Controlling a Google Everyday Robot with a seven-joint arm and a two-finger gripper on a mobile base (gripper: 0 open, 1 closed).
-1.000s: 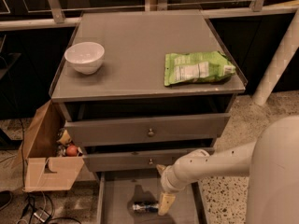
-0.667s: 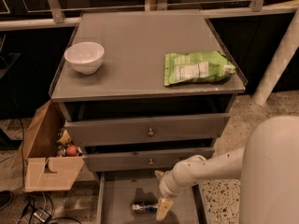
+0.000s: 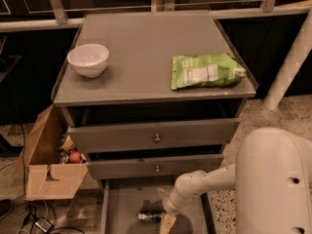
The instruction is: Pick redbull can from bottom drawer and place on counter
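— Where is the small, slim silver-and-blue metal can?

— The can [image 3: 147, 217] lies on its side on the floor of the deep grey metal bottom drawer [image 3: 122, 208]. That drawer stands pulled out beneath the two knobbed grey drawers.

— And the hand?

— The robot's pale tan hand [image 3: 167, 222] is down inside the same drawer, just beside the end of the can that points to the view's right. It hangs from the white arm [image 3: 204, 182], which reaches in from that side. Whether hand and can touch, I cannot tell.

— Spread or pressed together?

— Spread.

— What sits on the flat, smooth grey bench [image 3: 141, 38]?

— A round white bowl [image 3: 88, 59] near its left edge and a crumpled green snack bag [image 3: 204, 70] near its right edge, well apart.
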